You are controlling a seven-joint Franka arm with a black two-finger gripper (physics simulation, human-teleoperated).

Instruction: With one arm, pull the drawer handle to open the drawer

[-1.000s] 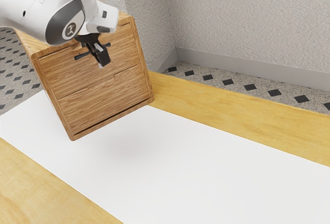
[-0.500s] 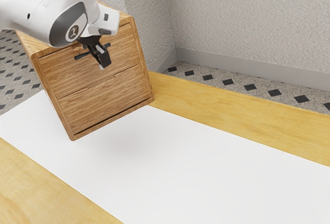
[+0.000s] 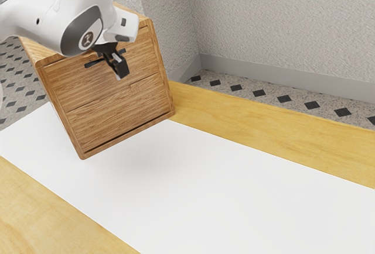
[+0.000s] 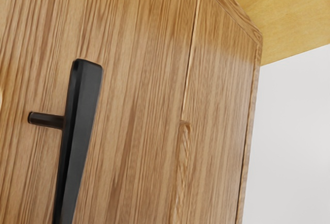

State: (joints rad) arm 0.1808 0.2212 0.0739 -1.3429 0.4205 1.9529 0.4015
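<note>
A wooden cabinet (image 3: 117, 105) with two drawers stands at the exterior view's upper left, turned at an angle on the table. The upper drawer (image 3: 73, 81) carries a black bar handle (image 3: 92, 64), and its front lies flush with the cabinet face. My black gripper (image 3: 119, 67) hangs right at that handle's end, close to the drawer front, below the white arm (image 3: 64, 14). In the wrist view the handle (image 4: 77, 141) and its short post stand out from the drawer front (image 4: 139, 79) just ahead of my hand.
A white mat (image 3: 205, 184) covers the table in front of the cabinet, with wooden table edges (image 3: 275, 131) on both sides. A textured wall (image 3: 281, 20) and tiled floor (image 3: 275, 96) lie behind. The lower drawer (image 3: 117, 110) has no visible handle.
My hand has shifted slightly toward the exterior view's right along the handle. The drawer front has not moved.
</note>
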